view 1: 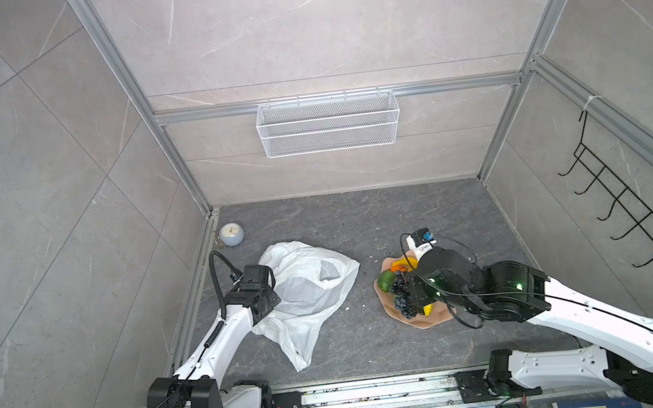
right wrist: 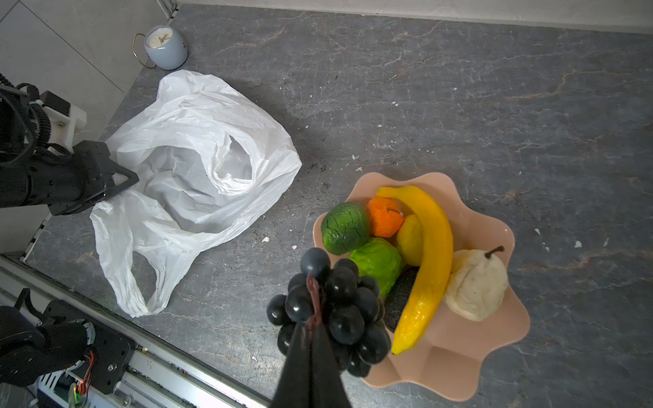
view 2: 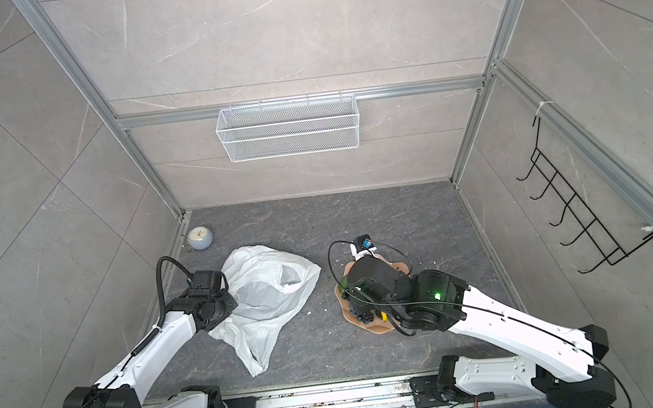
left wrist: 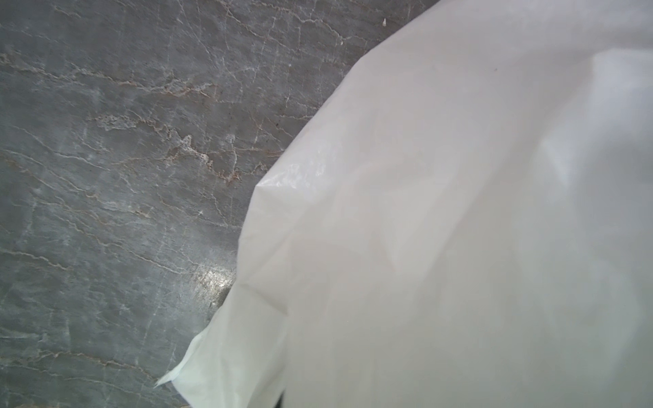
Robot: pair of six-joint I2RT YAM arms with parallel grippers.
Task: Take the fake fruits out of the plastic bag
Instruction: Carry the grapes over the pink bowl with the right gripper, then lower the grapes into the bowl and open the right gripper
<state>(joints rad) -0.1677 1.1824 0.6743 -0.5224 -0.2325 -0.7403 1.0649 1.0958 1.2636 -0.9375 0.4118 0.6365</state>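
Fake fruits [right wrist: 417,247]: several heaped on pink plate [right wrist: 494,353] | grape bunch [right wrist: 339,311] hangs over plate's rim, stem pinched in clenched right gripper [right wrist: 312,332] | plastic bag [right wrist: 198,148] near plate, seemingly empty, edge clamped by left gripper [right wrist: 123,180] | risk: thin stem slips, grapes tumble off plate onto desk [right wrist: 459,106].

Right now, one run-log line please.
left tool: shut on plastic bag | right tool: shut on grape bunch, at plate edge | other fruits: on plate

Grey stone tabletop [view 1: 360,218]: plastic bag [view 1: 309,286], pink plate [right wrist: 494,335], clock [view 1: 231,234].
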